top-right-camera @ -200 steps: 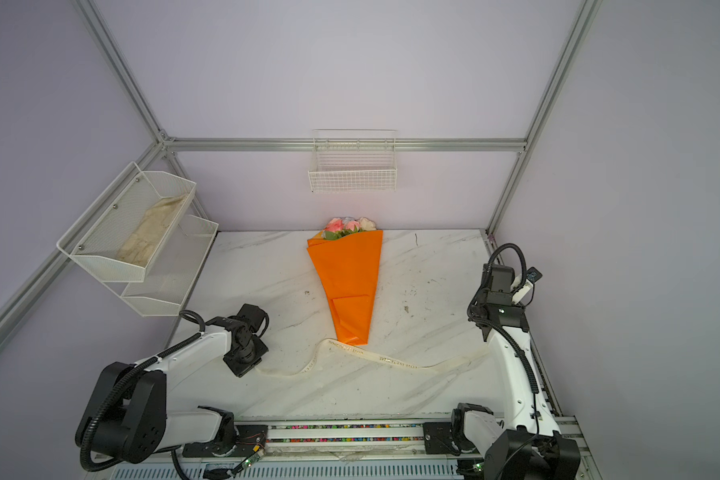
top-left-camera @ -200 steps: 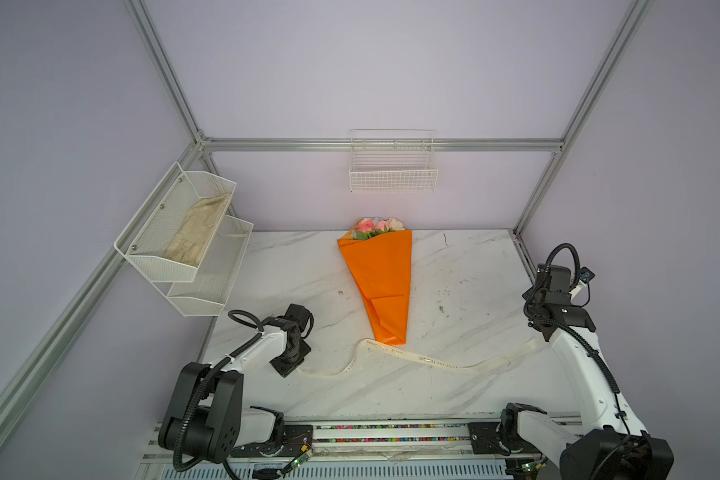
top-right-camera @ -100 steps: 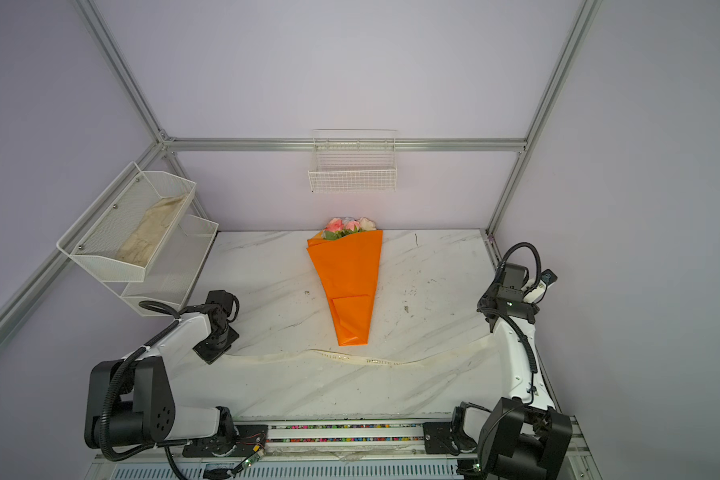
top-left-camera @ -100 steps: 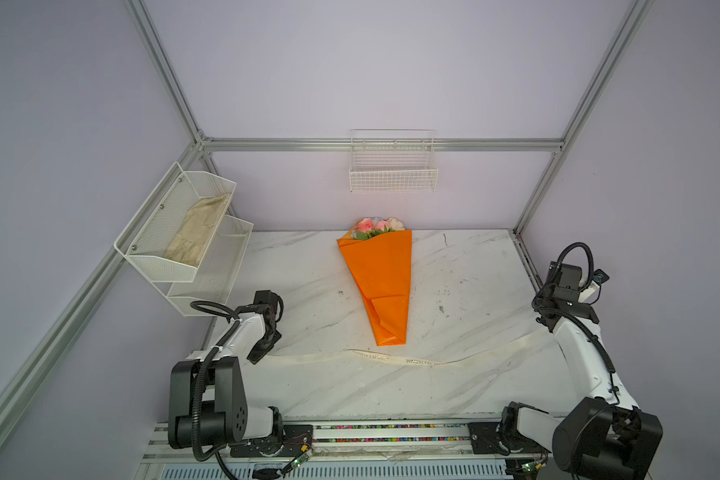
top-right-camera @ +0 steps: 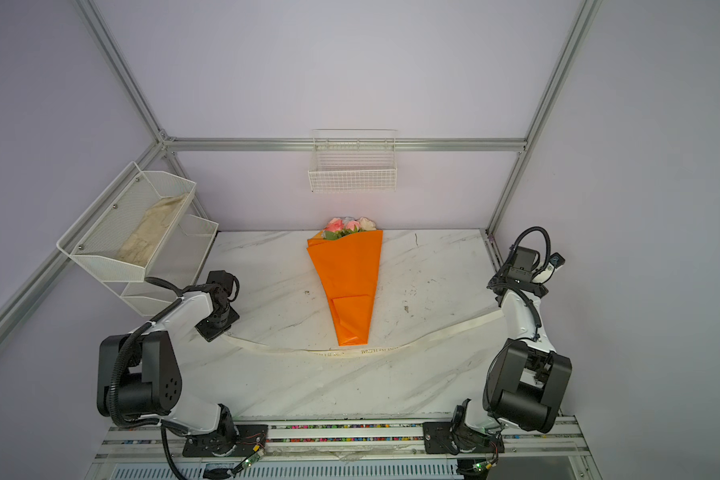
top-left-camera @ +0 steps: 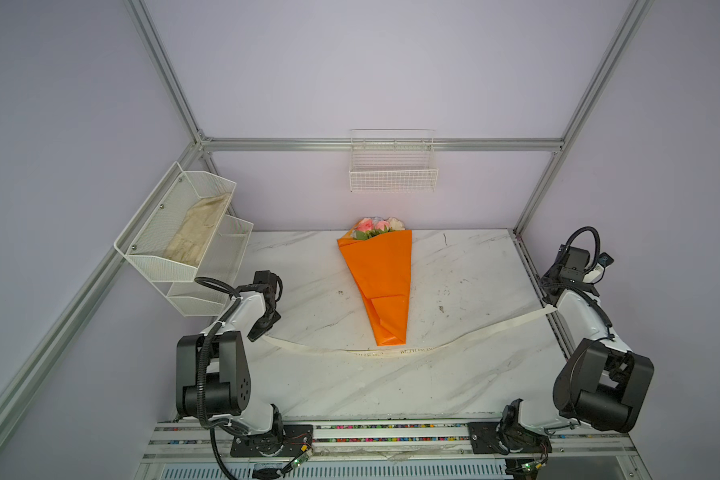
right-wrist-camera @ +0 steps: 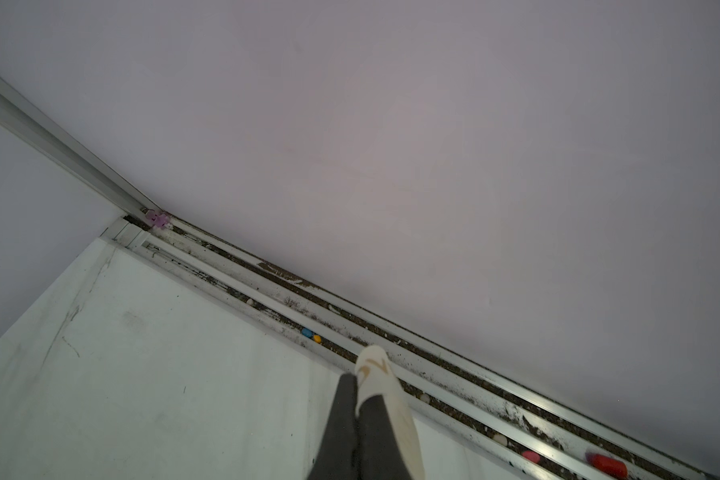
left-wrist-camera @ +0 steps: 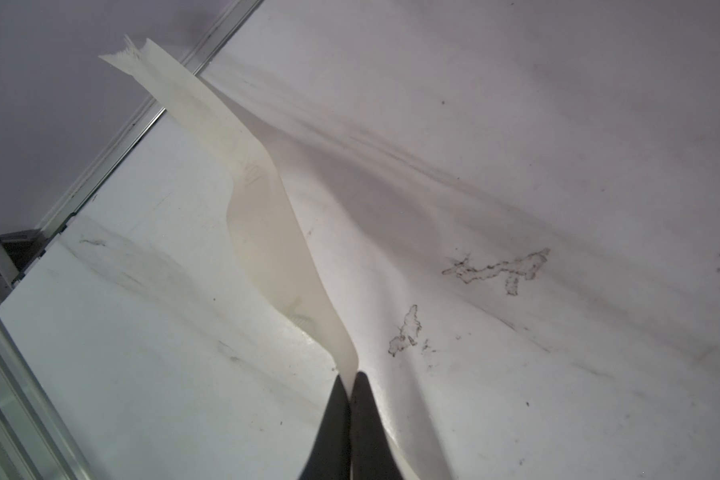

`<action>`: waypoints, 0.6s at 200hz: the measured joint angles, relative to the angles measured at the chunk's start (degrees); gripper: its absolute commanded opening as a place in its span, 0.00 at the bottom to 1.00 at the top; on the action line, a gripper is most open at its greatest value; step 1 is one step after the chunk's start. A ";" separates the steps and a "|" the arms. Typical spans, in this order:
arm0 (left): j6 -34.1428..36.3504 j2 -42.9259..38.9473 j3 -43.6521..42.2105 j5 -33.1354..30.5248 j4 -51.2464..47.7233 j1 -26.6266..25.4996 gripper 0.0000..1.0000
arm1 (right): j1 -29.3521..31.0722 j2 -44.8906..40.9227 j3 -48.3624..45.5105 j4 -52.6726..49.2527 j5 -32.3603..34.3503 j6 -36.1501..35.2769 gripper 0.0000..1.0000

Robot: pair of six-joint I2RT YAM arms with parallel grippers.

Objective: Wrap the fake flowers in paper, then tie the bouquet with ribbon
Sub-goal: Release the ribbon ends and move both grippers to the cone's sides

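The left gripper [left-wrist-camera: 351,384] pinches the ribbon [left-wrist-camera: 267,232] tight; the right gripper [right-wrist-camera: 356,390] seemingly pinches its other end.

one bouquet [top-left-camera: 381,286], one ribbon [left-wrist-camera: 267,232], two arms [top-left-camera: 246,309] [top-left-camera: 578,311], one basket [top-left-camera: 393,178], one rack [top-left-camera: 163,270], one cloth [top-left-camera: 196,228]

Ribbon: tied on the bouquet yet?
No. The ribbon lies spread out just past the bouquet tip, ends pinched in left tool and right tool.
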 measured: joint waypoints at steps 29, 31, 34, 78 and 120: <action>0.76 0.96 1.22 -0.13 -0.37 -0.20 0.00 | 0.00 2.67 1.92 1.49 0.76 -0.55 0.00; 0.81 1.03 1.27 -0.17 -0.35 -0.20 0.00 | 0.00 2.73 2.01 1.49 0.83 -0.57 0.00; 0.83 1.20 1.38 -0.22 -0.28 -0.20 0.00 | 0.00 2.95 2.27 1.57 0.90 -0.59 0.00; 2.32 2.86 3.54 -1.84 -0.28 -1.31 0.00 | 0.00 7.08 5.09 2.78 1.86 -1.51 0.00; 2.97 5.51 7.80 -3.06 0.74 -4.37 0.00 | 0.00 10.45 6.36 2.16 1.90 -2.01 0.00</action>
